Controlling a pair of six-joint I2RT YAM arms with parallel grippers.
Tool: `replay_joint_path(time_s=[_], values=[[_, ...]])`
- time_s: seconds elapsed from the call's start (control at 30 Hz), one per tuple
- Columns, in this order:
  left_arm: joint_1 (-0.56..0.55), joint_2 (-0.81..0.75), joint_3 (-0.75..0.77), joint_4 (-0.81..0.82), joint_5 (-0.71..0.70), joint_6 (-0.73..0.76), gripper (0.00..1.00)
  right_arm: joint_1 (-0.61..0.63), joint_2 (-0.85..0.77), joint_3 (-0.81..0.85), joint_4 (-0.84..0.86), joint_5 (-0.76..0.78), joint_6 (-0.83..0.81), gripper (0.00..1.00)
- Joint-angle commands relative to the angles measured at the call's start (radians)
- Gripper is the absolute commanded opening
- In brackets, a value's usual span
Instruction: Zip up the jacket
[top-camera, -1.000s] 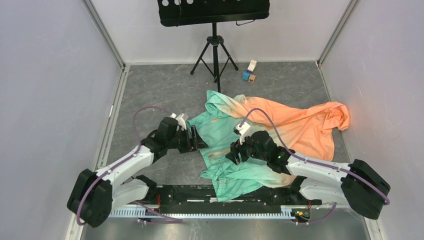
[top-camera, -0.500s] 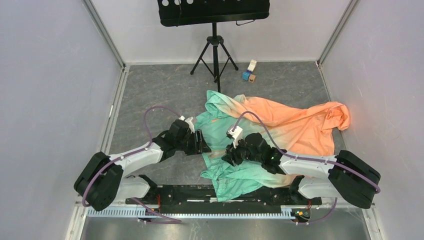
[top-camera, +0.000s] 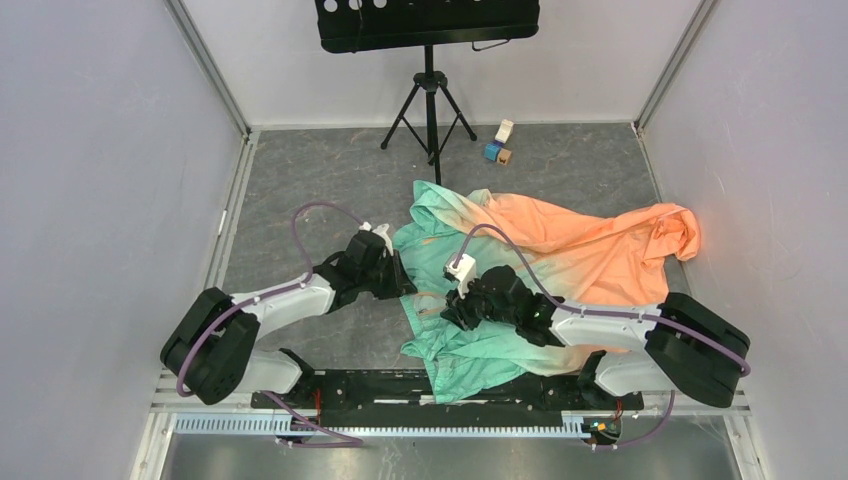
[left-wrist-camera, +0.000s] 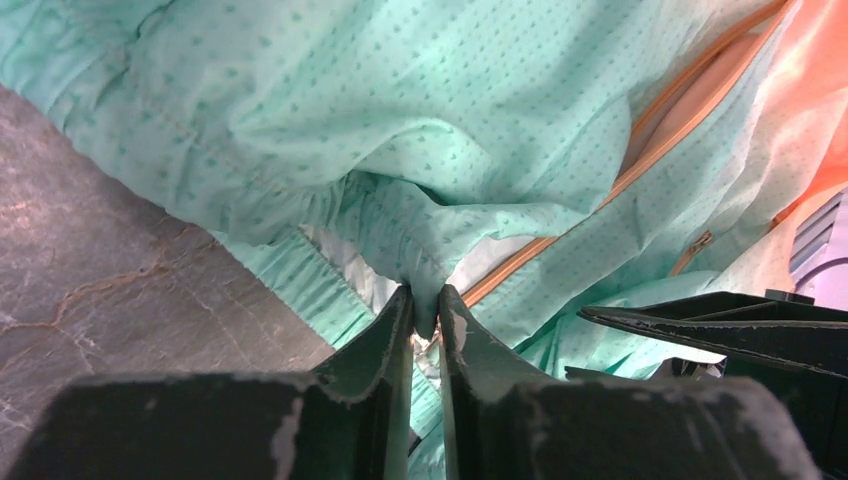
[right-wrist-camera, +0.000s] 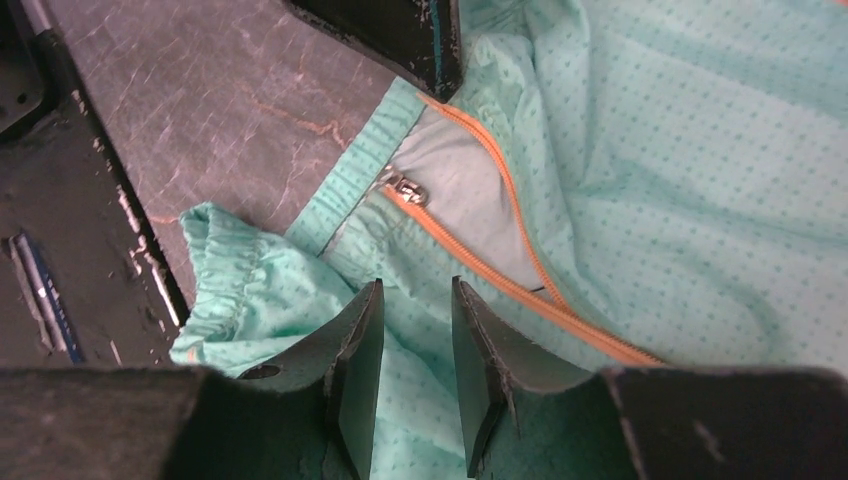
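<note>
The left gripper (left-wrist-camera: 425, 305) is squeezed nearly closed on a bunched fold of the mint fabric at the jacket's (top-camera: 560, 250) left edge, while the right gripper (right-wrist-camera: 415, 300) hangs low over the cloth with its fingers only narrowly parted and nothing clamped between them. There are two grippers, one jacket, one black music stand (top-camera: 430, 90) on a tripod, and three small blocks at the far side: one white (top-camera: 504, 131), one blue (top-camera: 492, 151), one brown (top-camera: 505, 156). The table (top-camera: 300, 180) has a grey, stone-veined surface and is closed in by pale lavender-grey walls (top-camera: 100, 150) with metal posts in the far corners. The jacket lies crumpled in the middle and right of the table, its mint half near the grippers and its peach-orange half reaching to the right wall, so its long axis runs from near-left to far-right. In the right wrist view the silver zipper slider (right-wrist-camera: 405, 188) sits by the elastic hem, and the orange zipper line (right-wrist-camera: 500, 280) runs from it across the mint cloth.
</note>
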Motion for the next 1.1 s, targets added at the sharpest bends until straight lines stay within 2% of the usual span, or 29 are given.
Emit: replay_joint_path(time_s=[0.0,0.07,0.13,0.3,0.37,0.53,0.57,0.67,0.8,0.9,0.97,1.07], values=[[0.004,0.01,0.058,0.024,-0.029,0.036,0.18,0.005,0.005,0.053,0.021,0.108,-0.008,0.37],[0.006,0.007,0.06,0.026,-0.02,0.035,0.14,0.004,0.016,0.064,0.03,0.135,-0.009,0.42],[0.01,0.0,0.062,0.029,0.002,0.026,0.12,0.002,0.039,0.101,0.007,0.135,-0.032,0.53],[0.024,-0.01,0.062,0.047,0.11,0.033,0.11,-0.024,0.056,0.129,0.017,0.075,-0.075,0.63],[0.044,-0.014,0.051,0.06,0.127,0.021,0.11,-0.05,0.059,0.115,0.042,0.034,-0.083,0.65],[0.093,-0.005,0.052,0.063,0.139,0.005,0.11,-0.045,0.074,0.15,-0.02,-0.074,-0.139,0.64],[0.096,0.007,0.057,0.063,0.133,0.005,0.11,-0.032,0.076,0.159,-0.033,-0.042,-0.117,0.63],[0.101,0.051,0.081,0.063,0.134,-0.02,0.11,0.003,0.092,0.212,-0.146,0.115,0.029,0.49],[0.101,0.11,0.095,0.107,0.165,-0.046,0.11,0.068,0.104,0.235,-0.225,0.247,0.222,0.54],[0.102,0.133,0.1,0.112,0.162,-0.049,0.11,0.138,0.149,0.278,-0.28,0.354,0.226,0.59],[0.101,0.132,0.1,0.112,0.159,-0.053,0.11,0.149,0.192,0.306,-0.315,0.378,0.221,0.59],[0.102,0.133,0.106,0.102,0.153,-0.043,0.11,0.169,0.213,0.286,-0.268,0.419,0.163,0.58]])
